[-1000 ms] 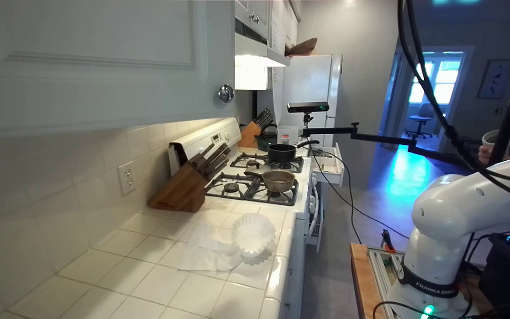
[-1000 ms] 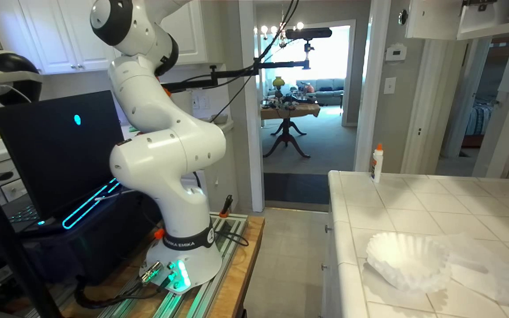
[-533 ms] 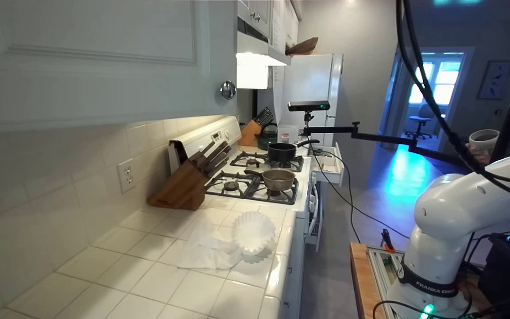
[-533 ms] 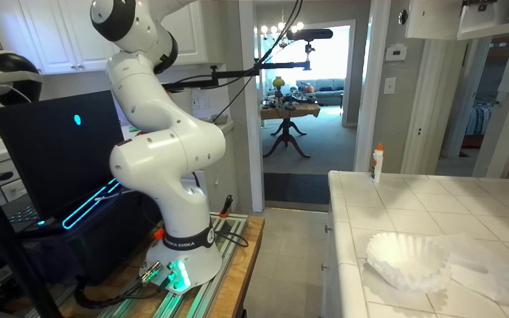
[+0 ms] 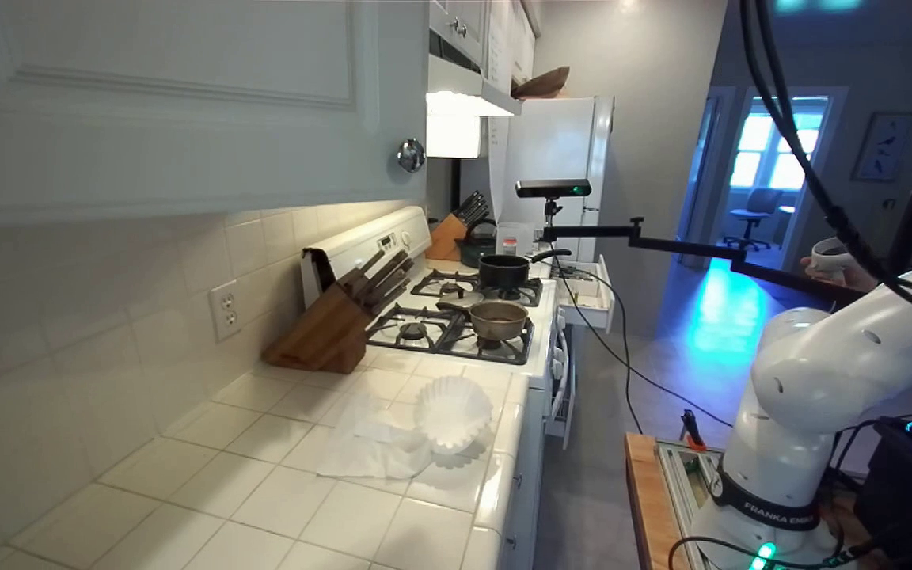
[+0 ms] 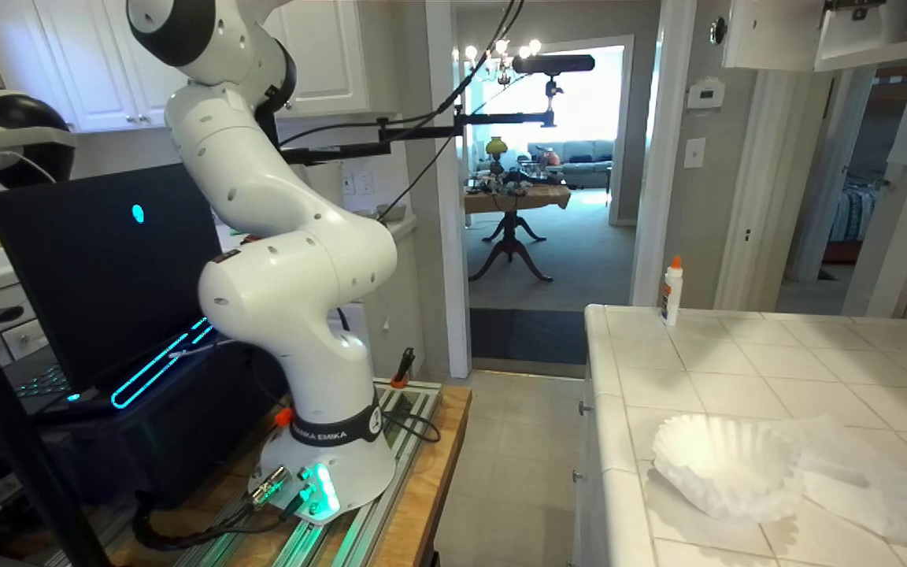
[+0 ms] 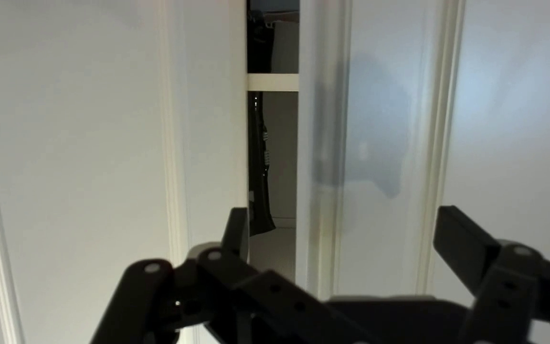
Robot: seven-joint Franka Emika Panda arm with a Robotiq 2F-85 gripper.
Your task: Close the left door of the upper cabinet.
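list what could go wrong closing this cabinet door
In the wrist view, the open hand spans both doors, so it may push the wrong one. One finger shows beside the gap and might slip in and catch. The dark item inside might block closing if it sticks out.

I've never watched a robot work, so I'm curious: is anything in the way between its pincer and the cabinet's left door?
In the wrist view, nothing visible stands between the open pincer and the left door; whether they touch, I can't tell. A dark item visible past the door's edge seems set back inside.
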